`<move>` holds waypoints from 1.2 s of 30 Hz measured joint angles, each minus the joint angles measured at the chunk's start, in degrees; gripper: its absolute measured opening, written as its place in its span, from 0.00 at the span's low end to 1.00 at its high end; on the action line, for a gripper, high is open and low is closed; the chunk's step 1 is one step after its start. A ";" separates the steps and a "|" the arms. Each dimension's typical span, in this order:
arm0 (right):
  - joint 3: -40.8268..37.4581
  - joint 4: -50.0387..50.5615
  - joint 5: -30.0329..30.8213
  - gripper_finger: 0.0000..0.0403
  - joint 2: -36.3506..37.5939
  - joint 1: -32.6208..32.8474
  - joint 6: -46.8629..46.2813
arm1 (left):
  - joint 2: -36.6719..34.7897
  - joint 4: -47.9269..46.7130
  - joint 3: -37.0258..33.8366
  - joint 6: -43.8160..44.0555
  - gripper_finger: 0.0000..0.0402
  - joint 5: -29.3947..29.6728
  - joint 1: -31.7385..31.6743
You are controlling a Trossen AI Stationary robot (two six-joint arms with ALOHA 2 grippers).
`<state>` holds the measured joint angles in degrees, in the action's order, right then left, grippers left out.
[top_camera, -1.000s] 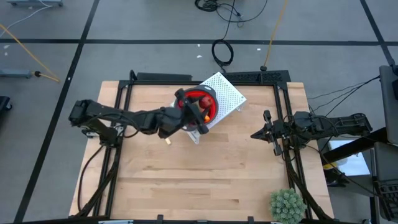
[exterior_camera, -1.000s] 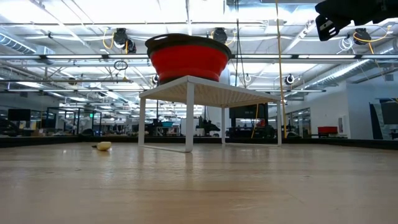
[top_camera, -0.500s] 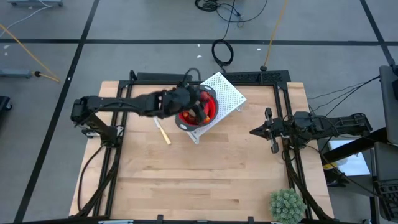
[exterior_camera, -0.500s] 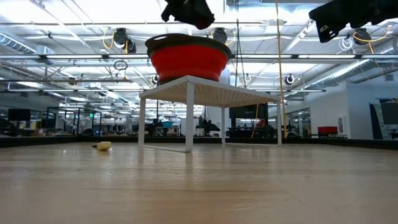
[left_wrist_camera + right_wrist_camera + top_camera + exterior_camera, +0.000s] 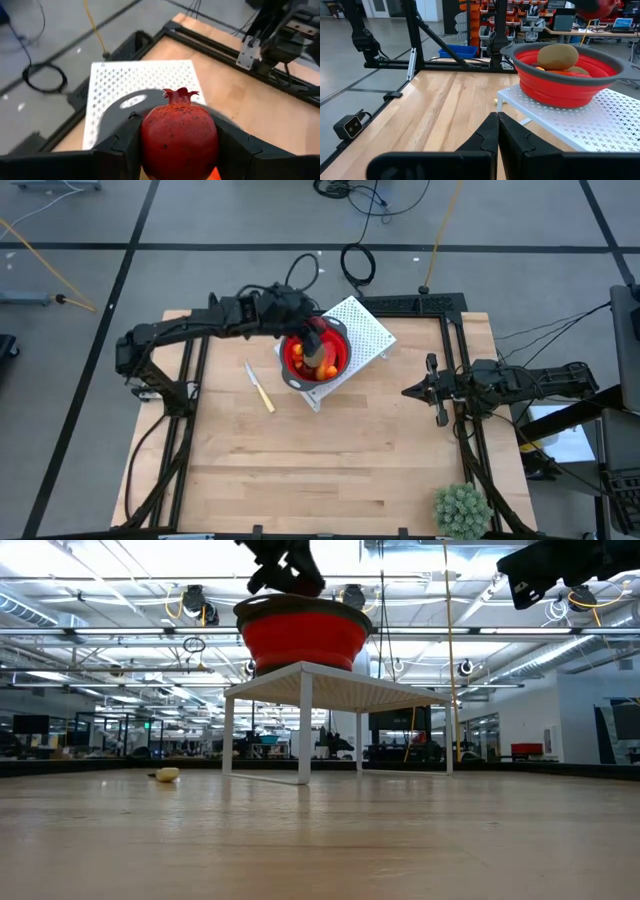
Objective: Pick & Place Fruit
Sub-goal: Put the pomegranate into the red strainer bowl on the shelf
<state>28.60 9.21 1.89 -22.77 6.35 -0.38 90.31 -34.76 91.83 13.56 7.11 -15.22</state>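
Observation:
My left gripper (image 5: 316, 340) hangs over the red bowl (image 5: 340, 358), shut on a dark red, crowned fruit (image 5: 179, 137). The bowl stands on a white perforated stand (image 5: 365, 328) at the table's far middle. In it lie an olive-brown oval (image 5: 557, 56) and orange bits (image 5: 330, 369). From table height, the left gripper (image 5: 285, 565) shows just above the bowl's rim (image 5: 300, 602). My right gripper (image 5: 412, 394) waits shut at the table's right side, pointing level toward the stand; its fingers (image 5: 497, 125) hold nothing. My left gripper pinches the red fruit between its two fingers, one on each side of its round body (image 5: 150, 145). The fingers slant down from the table's far left. The fruit's crown (image 5: 179, 94) points away from the wrist. The fruit is lifted clear, above the bowl.
A cream-handled knife (image 5: 260, 388) lies on the wood to the left of the stand. A spiky green plant ball (image 5: 462, 510) sits at the near right corner. Black frame rails (image 5: 200, 350) run along the table's left, right and far edges.
My left gripper has swung from the bowl's near-left side toward the table's far edge and now reaches over the bowl from the far left. Its wrist has rolled and tipped downward. It has kept the red fruit in its hold. The knife, earlier under the arm, now shows.

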 joint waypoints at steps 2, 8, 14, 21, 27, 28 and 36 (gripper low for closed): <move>-0.01 0.00 0.00 0.00 0.00 0.00 0.00 | -0.03 -2.52 0.37 0.81 0.46 -1.40 -1.39; 0.00 0.07 0.02 0.00 -0.02 0.00 -0.02 | -0.01 -9.53 0.39 3.75 0.46 -4.65 -4.38; -0.02 0.07 0.04 0.00 -0.02 0.00 -0.02 | 0.30 -12.24 0.39 5.57 0.46 -5.97 -6.30; -0.02 0.10 0.06 0.00 -0.01 0.00 -0.02 | 2.47 -13.41 -0.34 7.18 0.46 -7.12 -6.89; -0.02 0.21 2.33 0.00 -0.02 -0.02 -0.43 | 4.12 -13.53 -0.37 7.78 0.46 -7.24 -6.89; -0.02 0.30 2.61 0.00 -0.02 -0.02 -0.43 | 4.14 -13.59 -0.37 7.80 0.46 -7.23 -6.89; -0.02 0.52 2.64 0.00 -0.02 -0.02 -0.05 | 4.21 -13.62 -0.37 7.57 0.46 -6.97 -6.89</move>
<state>28.58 9.74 4.54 -22.79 6.33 -0.43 94.52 -48.38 91.46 21.13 0.15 -22.11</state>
